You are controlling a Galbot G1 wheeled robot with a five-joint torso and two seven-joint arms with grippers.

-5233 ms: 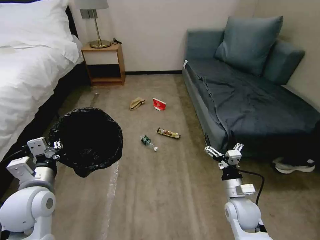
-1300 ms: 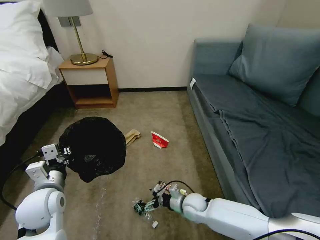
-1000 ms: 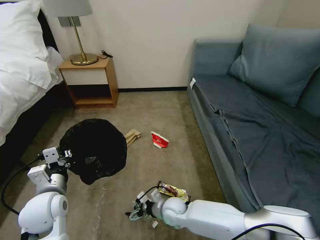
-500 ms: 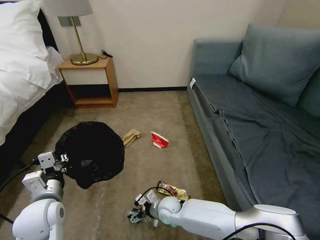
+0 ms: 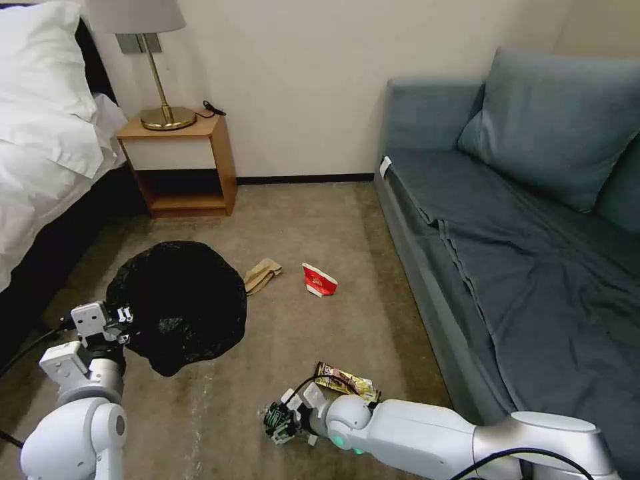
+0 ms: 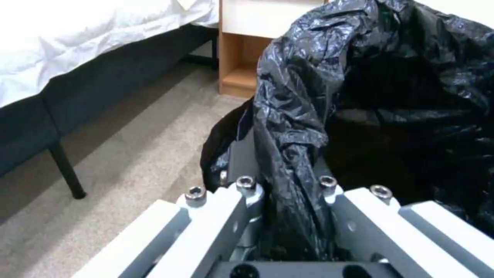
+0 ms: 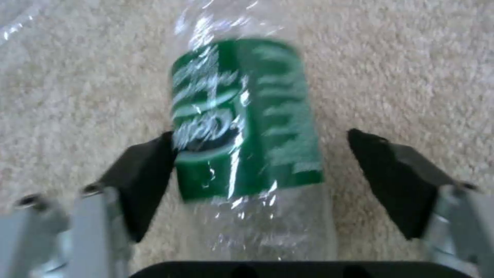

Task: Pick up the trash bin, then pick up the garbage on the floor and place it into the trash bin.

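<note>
The left gripper is clamped on the rim of the trash bin, holding it up off the carpet at the robot's left front. In the left wrist view the crinkled black bag that lines the bin is bunched between the two fingers and drapes over them; the bin's dark mouth lies just beyond the fingertips.

The right gripper is low at the floor, reaching in across the robot's front, with the clear bottle between its jaws. In the right wrist view the bottle with its green label lies on the carpet along the line of the fingers. One black pad touches the label's edge, while the other pad stands apart from the bottle with bare carpet in the gap, so the jaws are spread around the bottle and not closed on it.

The rest of the garbage lies on the carpet: the snack wrapper just beyond the right wrist (nearly touching the arm), the crushed red-and-white cup well ahead of that gripper, and the crumpled tan paper bag just beside the far edge of the held bin.
</note>
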